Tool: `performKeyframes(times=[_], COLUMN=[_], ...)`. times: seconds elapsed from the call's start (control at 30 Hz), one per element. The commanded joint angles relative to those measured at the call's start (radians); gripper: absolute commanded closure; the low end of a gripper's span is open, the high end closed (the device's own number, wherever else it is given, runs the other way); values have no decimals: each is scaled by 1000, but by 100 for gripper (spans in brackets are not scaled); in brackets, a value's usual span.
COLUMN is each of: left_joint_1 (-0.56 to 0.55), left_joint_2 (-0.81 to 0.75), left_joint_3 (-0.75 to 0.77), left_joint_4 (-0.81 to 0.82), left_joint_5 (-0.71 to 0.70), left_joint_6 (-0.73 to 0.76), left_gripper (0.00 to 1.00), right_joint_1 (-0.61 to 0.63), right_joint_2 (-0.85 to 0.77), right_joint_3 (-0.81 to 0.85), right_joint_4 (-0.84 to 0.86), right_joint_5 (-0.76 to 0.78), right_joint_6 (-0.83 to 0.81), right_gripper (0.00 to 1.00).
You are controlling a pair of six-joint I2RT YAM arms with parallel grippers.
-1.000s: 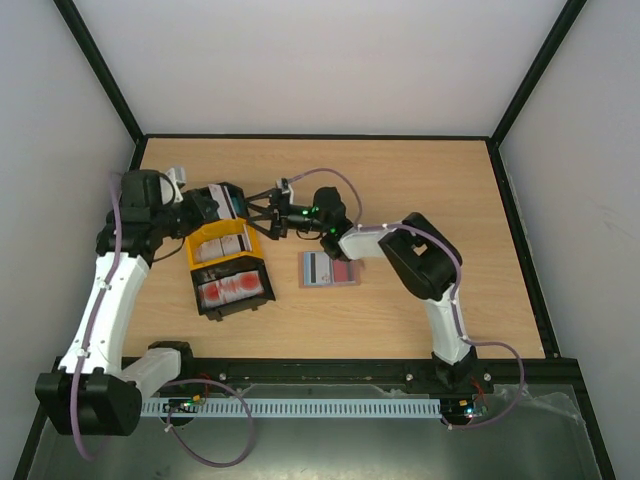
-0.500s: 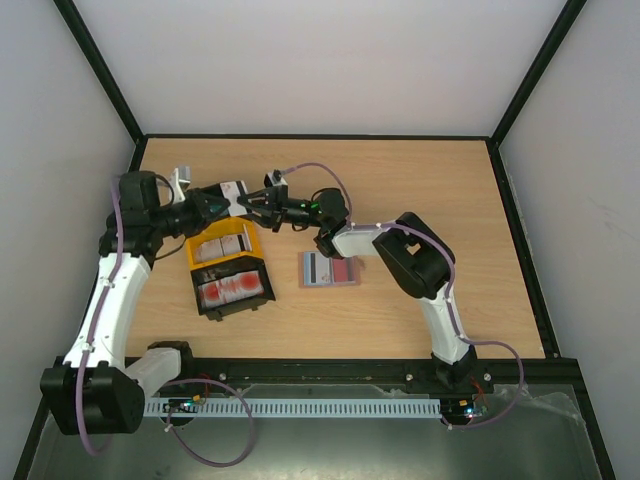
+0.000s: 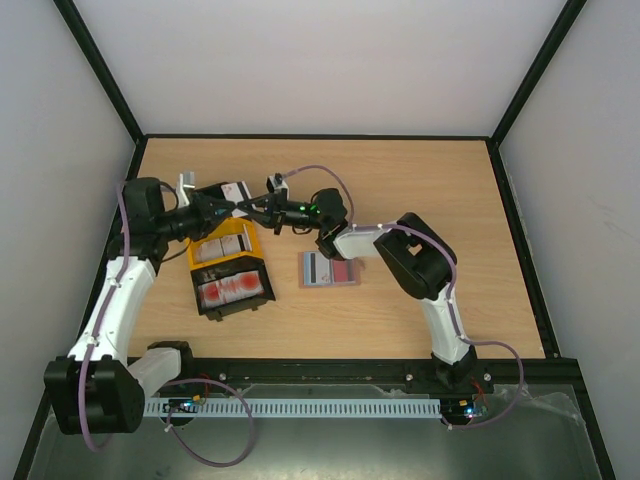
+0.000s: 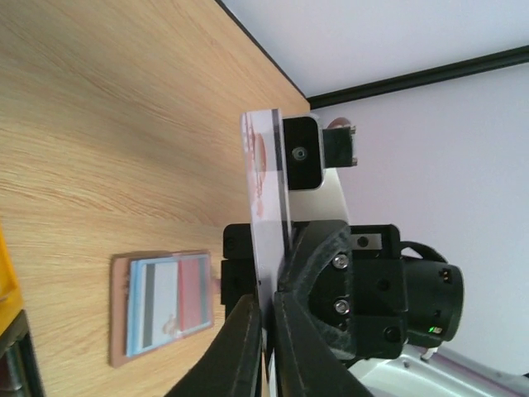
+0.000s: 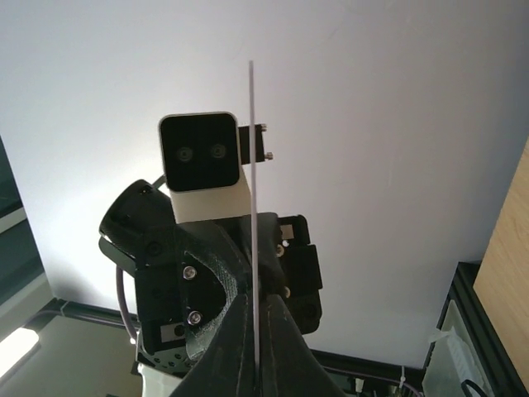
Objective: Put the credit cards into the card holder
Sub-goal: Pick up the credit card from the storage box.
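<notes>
- Your right fingers (image 5: 235, 356) are closed tight on a credit card (image 5: 252, 165). It stands edge-on between them and reaches well past their tips.
- Your left fingers (image 4: 244, 347) sit on either side of that same card from the opposite end, with only a thin gap showing. You cannot tell whether they press it or merely flank it.
- The 2 sets of fingers meet nose to nose, raised above the counter (image 3: 420, 180) at its left side, over the far end of the yellow tray (image 3: 196, 256).
- The held card is white with red print and has a dark stripe along 1 edge. It hangs in the air, upright on its edge, touching neither tray nor the counter.
- The card holder (image 3: 328, 270) lies open and flat on the counter near the middle, to the right of the trays and apart from them.
- On its inside face you see a pale blue card with a dark stripe and a red one beside it. Whether they sit in slots is not clear.
- The yellow tray holds a whitish card (image 3: 218, 250).
- The black tray (image 3: 268, 288) sits against the yellow tray's near side and holds red-and-white cards (image 3: 232, 288).
</notes>
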Motion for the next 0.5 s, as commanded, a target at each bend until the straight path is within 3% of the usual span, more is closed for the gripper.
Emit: performKeyframes(times=[0.0, 0.1, 0.27, 0.37, 0.47], left_joint_1=[0, -2, -8, -42, -124], left_joint_2=[-5, -3, 10, 29, 61], left_joint_3=[-25, -34, -21, -19, -12], left_joint_4=[86, 109, 44, 13, 7], left_joint_5=[34, 37, 1, -33, -102], left_joint_6=[-54, -62, 12, 57, 82], left_gripper=[95, 97, 97, 97, 97], right_joint_1=[-3, -4, -59, -116, -178], right_joint_2=[-74, -94, -179, -258, -353], right_joint_3=[-17, -34, -128, -253, -374], right_joint_4=[22, -27, -197, -259, -411], right_joint_5=[10, 13, 46, 65, 88], right_joint_6=[-37, -82, -235, -309, -415], right_gripper=[98, 97, 59, 47, 42])
